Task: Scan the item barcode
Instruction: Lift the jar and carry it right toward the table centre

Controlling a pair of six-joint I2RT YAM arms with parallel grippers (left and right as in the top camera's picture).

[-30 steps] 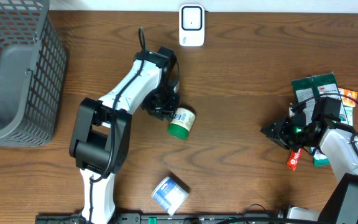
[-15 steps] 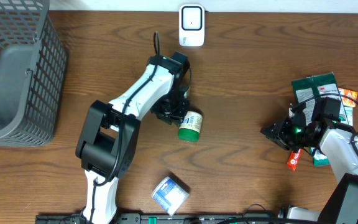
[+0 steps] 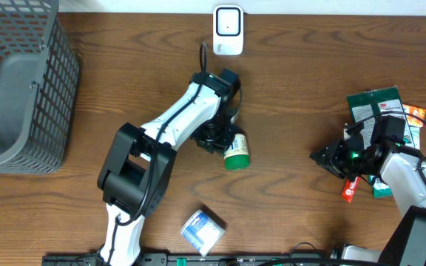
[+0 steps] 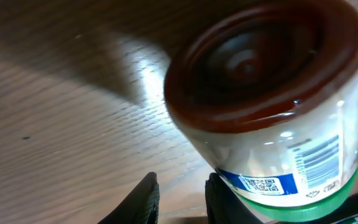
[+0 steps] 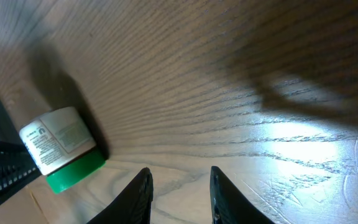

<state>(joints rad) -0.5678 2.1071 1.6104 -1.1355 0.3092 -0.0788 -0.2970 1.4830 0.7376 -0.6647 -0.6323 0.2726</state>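
A jar with a white label and green lid lies on its side at mid-table. My left gripper is right against its left side. In the left wrist view the jar fills the upper right, brown contents and a barcode showing. It rests against the outside of one finger, not between the two. My left gripper stands narrowly open over bare wood. The white scanner stands at the far edge. My right gripper is open and empty, far right of the jar.
A grey wire basket stands at the far left. Green and orange packets lie at the right behind my right arm. A blue and white pack lies near the front edge.
My left arm has swung to the right, and the jar has slid right and slightly toward the front with it. The right arm has not moved.
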